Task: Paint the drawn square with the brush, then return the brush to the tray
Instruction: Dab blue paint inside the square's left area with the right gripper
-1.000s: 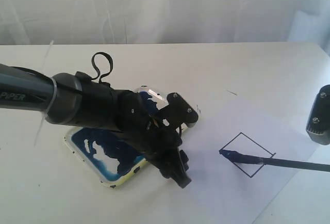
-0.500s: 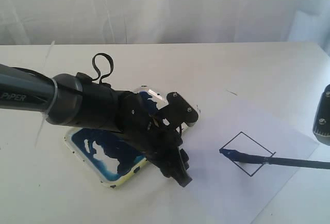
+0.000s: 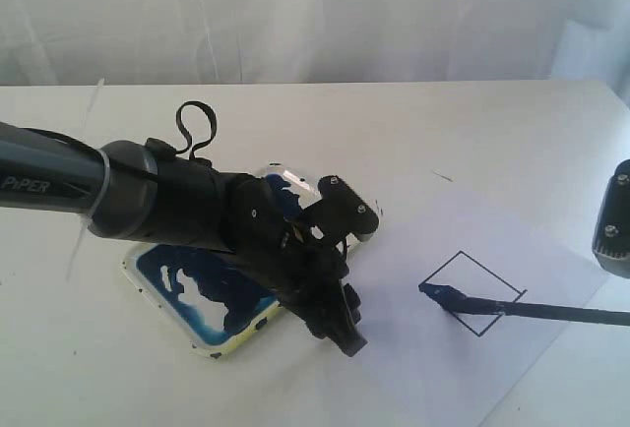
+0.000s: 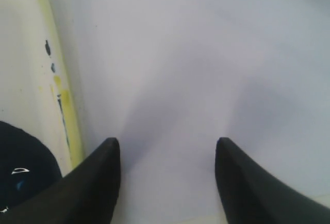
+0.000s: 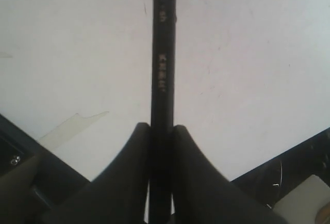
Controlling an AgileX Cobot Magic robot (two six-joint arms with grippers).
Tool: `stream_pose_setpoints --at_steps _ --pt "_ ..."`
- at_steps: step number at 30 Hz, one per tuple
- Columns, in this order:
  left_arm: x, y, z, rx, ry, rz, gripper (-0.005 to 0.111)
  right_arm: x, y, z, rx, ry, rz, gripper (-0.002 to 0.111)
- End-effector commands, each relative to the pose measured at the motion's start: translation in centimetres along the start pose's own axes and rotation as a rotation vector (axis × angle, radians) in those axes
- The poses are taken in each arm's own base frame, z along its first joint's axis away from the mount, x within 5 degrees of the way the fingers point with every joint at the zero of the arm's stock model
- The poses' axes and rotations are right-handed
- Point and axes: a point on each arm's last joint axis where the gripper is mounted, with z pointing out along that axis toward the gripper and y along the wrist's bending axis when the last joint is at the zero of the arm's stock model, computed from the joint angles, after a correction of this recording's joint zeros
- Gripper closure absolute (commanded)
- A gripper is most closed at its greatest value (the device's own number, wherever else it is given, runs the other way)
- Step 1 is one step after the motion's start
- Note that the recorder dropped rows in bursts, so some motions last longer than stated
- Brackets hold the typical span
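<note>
Right hand (image 5: 161,131), closed on the brush (image 3: 522,307) far up its handle, holds the blue tip at the left corner of the square (image 3: 471,274), which is unpainted. Left hand (image 4: 167,152) is wide open and empty, over the paper (image 3: 423,378) just beside the tray (image 3: 212,348). Risks: gripped so far from the tip, the brush may pivot in the hand. A stroke begun on the outline may carry paint outside it.

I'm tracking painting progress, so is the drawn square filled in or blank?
Blank. The drawn square shows only white paper inside its black outline; the brush has its blue tip at one corner.
</note>
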Motion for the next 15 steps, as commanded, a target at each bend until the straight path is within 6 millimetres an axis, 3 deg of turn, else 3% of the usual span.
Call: stream_pose_setpoints --at_steps 1,15 --pt "0.90 -0.41 0.64 0.027 0.052 -0.016 0.048 0.11 -0.07 0.28 -0.004 0.022 0.077 0.108" --pt "0.96 -0.46 0.63 0.033 0.059 -0.016 0.048 -0.74 -0.49 1.02 -0.013 -0.005 0.172 0.108"
